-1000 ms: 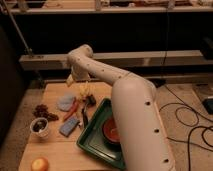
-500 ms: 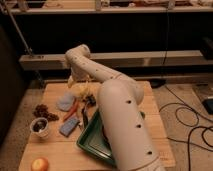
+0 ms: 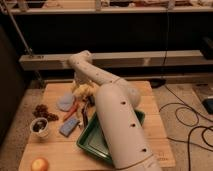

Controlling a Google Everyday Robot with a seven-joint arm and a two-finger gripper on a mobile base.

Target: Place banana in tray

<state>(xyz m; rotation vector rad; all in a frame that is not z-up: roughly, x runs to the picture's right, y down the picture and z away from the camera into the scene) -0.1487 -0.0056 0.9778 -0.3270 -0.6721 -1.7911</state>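
Note:
The banana [image 3: 83, 91] is pale yellow and lies on the wooden table [image 3: 55, 150] near its back edge, left of centre. The gripper [image 3: 81, 84] is at the end of my white arm [image 3: 117, 120], right above the banana and close to it or touching it. The dark-green tray [image 3: 91, 141] sits at the front middle of the table. My arm covers most of it, and only its left side and right corner [image 3: 140, 118] show.
An orange carrot [image 3: 70, 110], a grey-blue cloth [image 3: 64, 101], a blue block [image 3: 69, 126] and a dark tool [image 3: 85, 118] lie left of the tray. A small cup [image 3: 40, 127], dark-red bits [image 3: 43, 112] and a round orange fruit [image 3: 40, 164] are further left. Cables [image 3: 190, 120] lie on the floor at the right.
My arm has swung left and come down, now covering the tray's inside and the red bowl. The gripper has stayed over the banana at the back of the table.

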